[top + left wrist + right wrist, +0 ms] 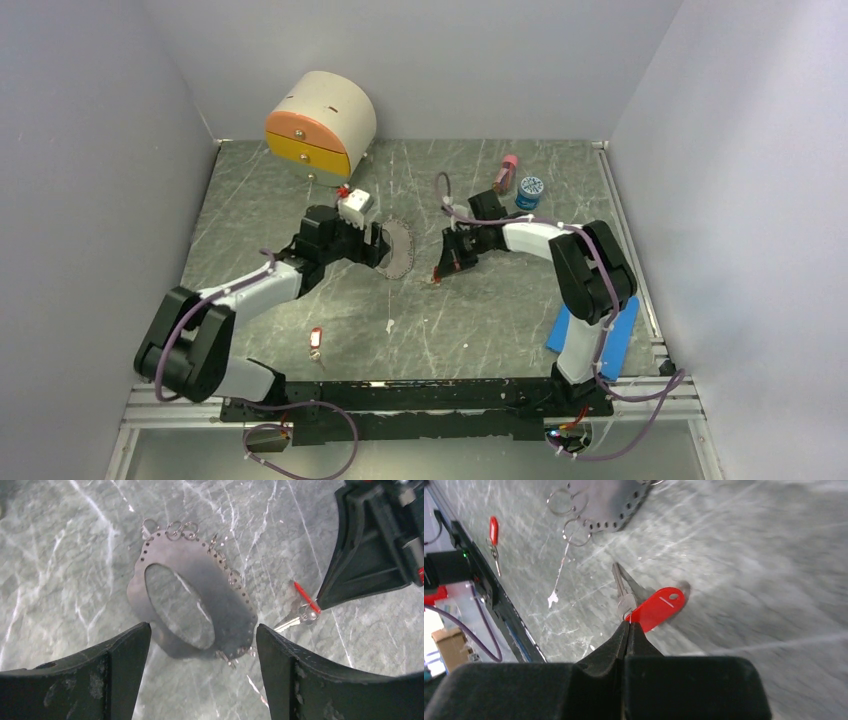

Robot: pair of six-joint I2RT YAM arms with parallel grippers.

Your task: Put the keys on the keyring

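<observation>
Beside the edge-cropped keyring (614, 500), the right gripper (626, 625) clamps a key (624, 602); the left gripper (202, 629) hangs spread wide above it

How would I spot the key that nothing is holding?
Start at the black rail along the near edge and look just beyond it, towards the left arm. A small key with a red tag lies alone there; the other red-tagged key is pinched by the right gripper, near the perforated metal keyring.
</observation>
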